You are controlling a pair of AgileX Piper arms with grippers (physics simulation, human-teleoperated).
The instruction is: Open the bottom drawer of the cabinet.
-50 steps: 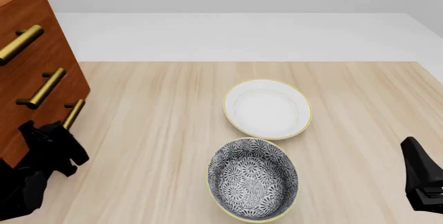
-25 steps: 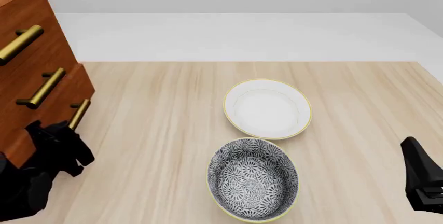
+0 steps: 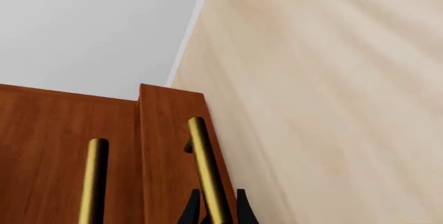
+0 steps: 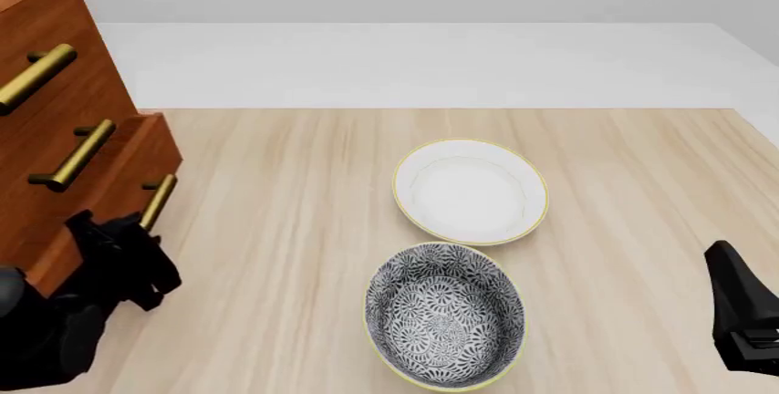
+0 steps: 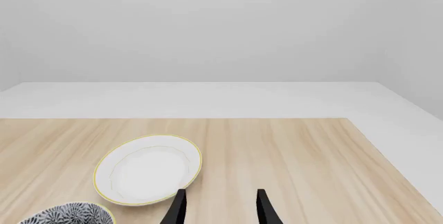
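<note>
Reddish-brown wooden bottom drawer (image 4: 116,189) stands partly out of the tall wooden cabinet (image 4: 49,66), left gripper (image 3: 213,211) clamped on its brass bar handle (image 3: 206,169); further travel outstanding; right gripper (image 5: 220,208) parted, idle.

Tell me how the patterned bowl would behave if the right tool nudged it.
The patterned bowl looks glazed and rigid, so it would probably slide on the smooth table rather than flex. Its deep walls suggest rim pushes might tip it. It sits close to the white plate.
</note>
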